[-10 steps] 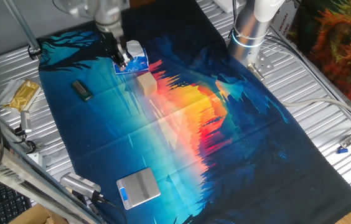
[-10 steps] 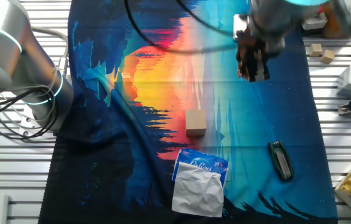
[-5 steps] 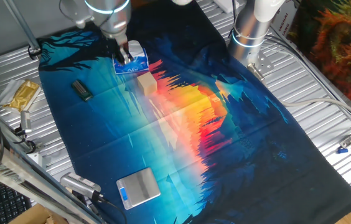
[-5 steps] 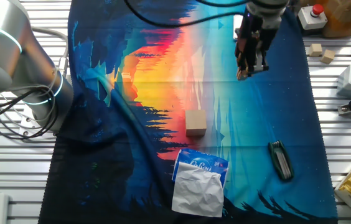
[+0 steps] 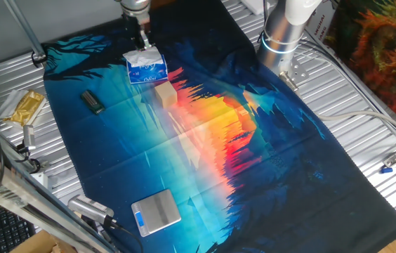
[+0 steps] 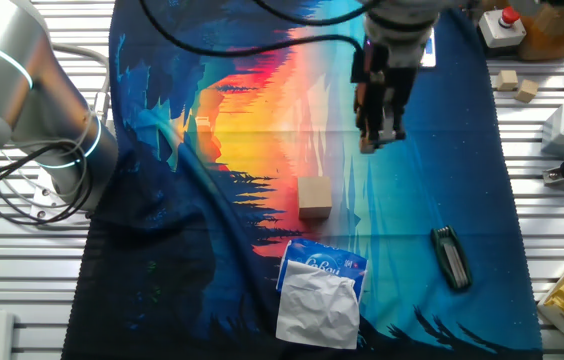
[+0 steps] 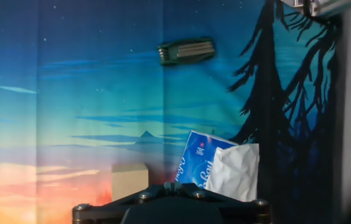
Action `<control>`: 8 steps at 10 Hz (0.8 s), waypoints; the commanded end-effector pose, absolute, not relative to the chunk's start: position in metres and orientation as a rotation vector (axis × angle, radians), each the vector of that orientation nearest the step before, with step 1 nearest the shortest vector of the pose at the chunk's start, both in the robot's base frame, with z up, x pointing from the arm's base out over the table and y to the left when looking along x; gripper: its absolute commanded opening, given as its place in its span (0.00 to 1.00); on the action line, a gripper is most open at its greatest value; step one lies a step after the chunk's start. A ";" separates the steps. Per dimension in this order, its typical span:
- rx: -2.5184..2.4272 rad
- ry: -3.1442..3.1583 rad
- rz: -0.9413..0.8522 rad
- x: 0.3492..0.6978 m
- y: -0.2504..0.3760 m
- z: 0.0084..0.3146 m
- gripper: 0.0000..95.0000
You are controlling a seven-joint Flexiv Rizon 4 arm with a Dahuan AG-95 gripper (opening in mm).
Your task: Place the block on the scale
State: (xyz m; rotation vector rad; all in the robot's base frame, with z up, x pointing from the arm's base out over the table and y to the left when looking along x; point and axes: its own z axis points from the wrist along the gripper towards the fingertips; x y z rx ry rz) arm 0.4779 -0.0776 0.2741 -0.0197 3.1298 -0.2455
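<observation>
The block is a small tan wooden cube resting on the colourful cloth, next to the blue-and-white tissue packet. It also shows in the other fixed view and at the bottom of the hand view. The scale is a flat silver square with a blue display, lying near the cloth's front-left edge, far from the block. My gripper hangs in the air on the near side of the packet, apart from the block, also shown in the other fixed view. Its fingers look shut and hold nothing.
A small dark bar lies left of the packet. A gold wrapper lies on the metal table to the left. Two spare wooden cubes and a red button box sit off the cloth. The arm's base stands at the back.
My gripper has risen a little and shifted toward the far edge of the cloth. The block, packet and scale have not moved.
</observation>
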 end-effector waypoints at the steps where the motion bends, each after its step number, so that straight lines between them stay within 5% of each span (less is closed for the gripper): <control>1: -0.004 3.104 -0.007 0.476 -0.077 0.265 0.00; 4: 0.024 3.105 -0.013 0.476 -0.075 0.251 0.00; 5: 0.018 3.106 -0.011 0.476 -0.075 0.246 0.20; 6: 0.006 3.106 -0.011 0.476 -0.074 0.242 0.20; 8: -0.027 3.100 -0.014 0.475 -0.072 0.231 0.60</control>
